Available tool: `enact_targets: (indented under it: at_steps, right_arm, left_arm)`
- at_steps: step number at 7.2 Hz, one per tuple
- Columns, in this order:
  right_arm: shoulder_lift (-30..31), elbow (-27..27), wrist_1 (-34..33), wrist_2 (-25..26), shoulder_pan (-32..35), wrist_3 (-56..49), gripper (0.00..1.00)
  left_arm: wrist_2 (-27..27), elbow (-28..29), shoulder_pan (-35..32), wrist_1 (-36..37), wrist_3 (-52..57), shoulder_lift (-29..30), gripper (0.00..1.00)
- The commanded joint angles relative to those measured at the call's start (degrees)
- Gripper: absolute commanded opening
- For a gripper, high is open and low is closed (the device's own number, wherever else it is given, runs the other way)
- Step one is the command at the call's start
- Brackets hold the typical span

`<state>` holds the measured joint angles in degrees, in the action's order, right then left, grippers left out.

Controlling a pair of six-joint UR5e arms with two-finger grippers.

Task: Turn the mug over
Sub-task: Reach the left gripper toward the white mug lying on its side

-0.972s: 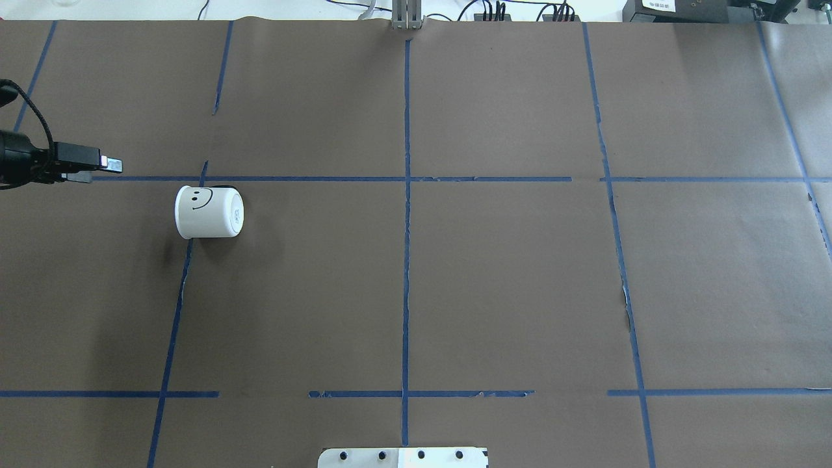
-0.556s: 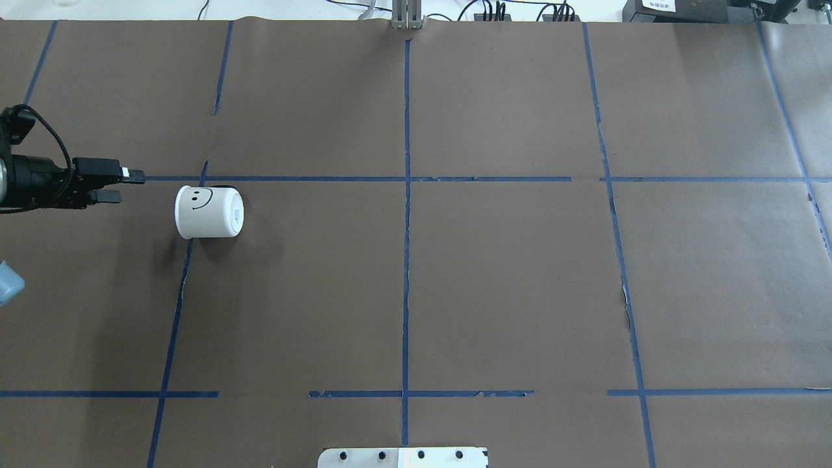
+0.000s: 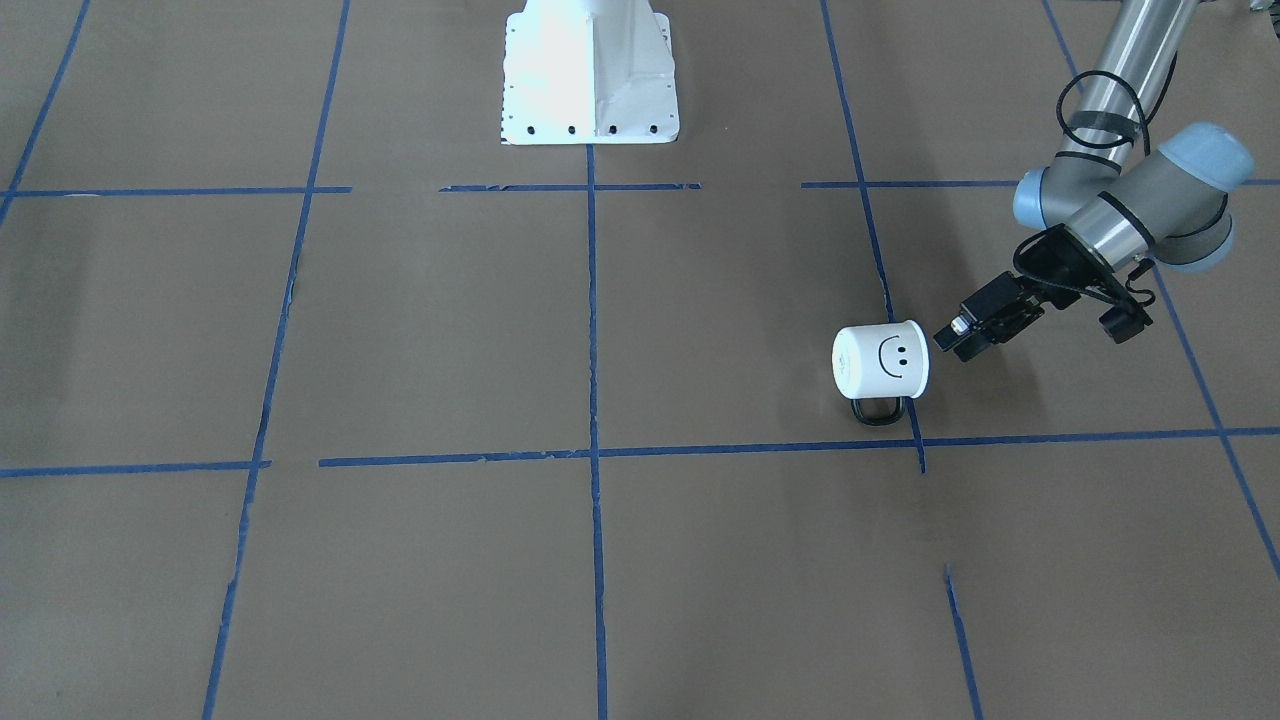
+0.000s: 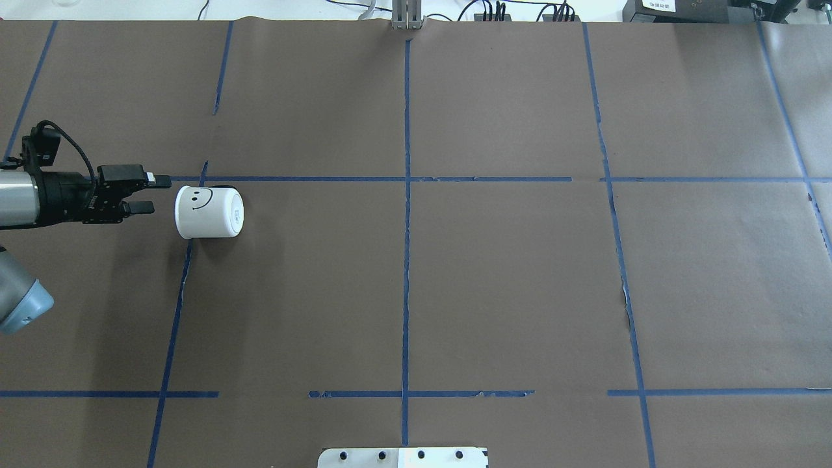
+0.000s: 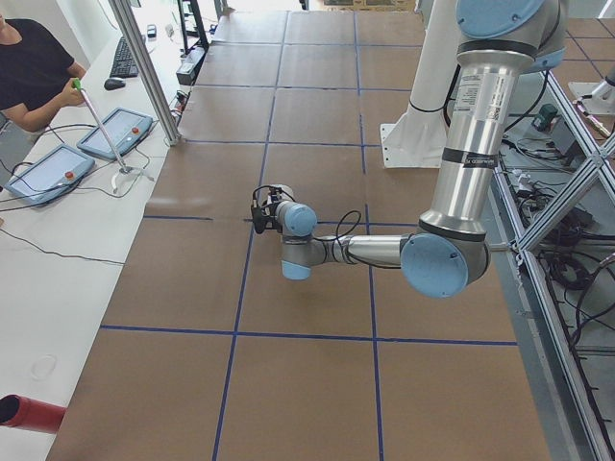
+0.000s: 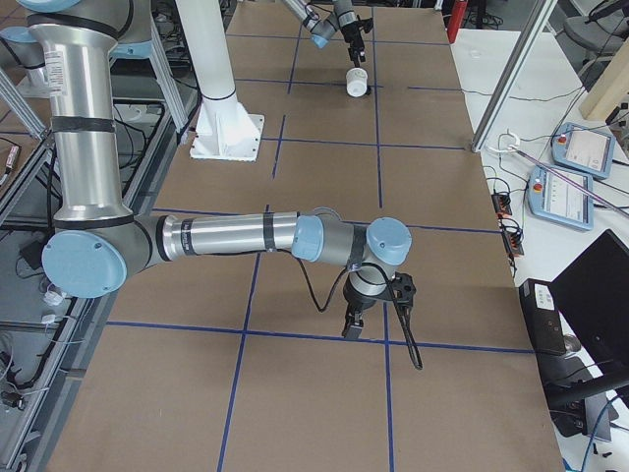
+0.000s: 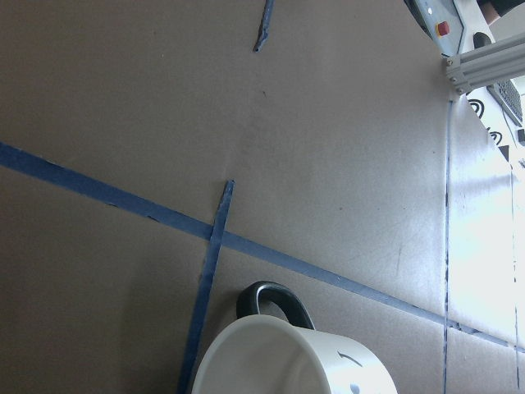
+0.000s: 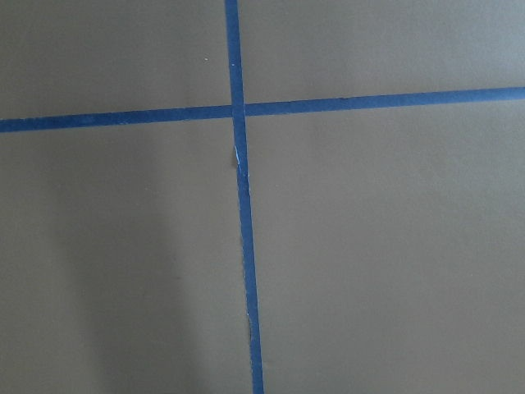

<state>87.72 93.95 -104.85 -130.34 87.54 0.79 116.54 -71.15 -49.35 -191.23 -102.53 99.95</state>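
Observation:
The white mug [image 4: 209,212] with a black smiley lies on its side on the brown paper, left of centre. Its open end faces left, toward my left gripper, and its base faces right. In the front-facing view the mug [image 3: 880,360] shows its black handle [image 3: 878,410] resting on the table. My left gripper [image 4: 155,192] is open and empty, level with the mug and just short of its rim; it also shows in the front-facing view [image 3: 955,338]. The left wrist view shows the mug's rim [image 7: 279,353] close below. My right gripper [image 6: 352,324] shows only in the exterior right view; it is empty, but I cannot tell whether it is open or closed.
Blue tape lines [image 4: 406,195] divide the brown paper into a grid. The robot's white base [image 3: 590,70] stands at the near middle edge. Operator tablets [image 5: 96,144] and a person sit beyond the table's far side.
My left gripper has moved right toward the mug, from well left of it to just short of its rim. The mug has not moved.

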Motion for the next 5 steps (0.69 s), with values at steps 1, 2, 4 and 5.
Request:
enact_targets:
  at_steps: [1, 2, 4, 5]
  right_arm:
    - [0.0, 0.0, 0.0, 0.0, 0.0, 0.0, 1.0]
    - [0.0, 0.0, 0.0, 0.0, 0.0, 0.0, 1.0]
    - [0.0, 0.0, 0.0, 0.0, 0.0, 0.0, 1.0]
    - [0.0, 0.0, 0.0, 0.0, 0.0, 0.0, 1.0]
  left_arm:
    - [-3.1, 1.8, 1.4, -4.8, -4.3, 1.0, 1.0]
    - [-4.8, 1.8, 2.3, -5.3, -4.5, 1.2, 1.0]
    - [-5.8, 1.9, 3.2, -6.0, -5.7, 1.8, 1.0]
    - [-6.3, 1.9, 3.8, -6.1, -6.0, 2.1, 1.0]
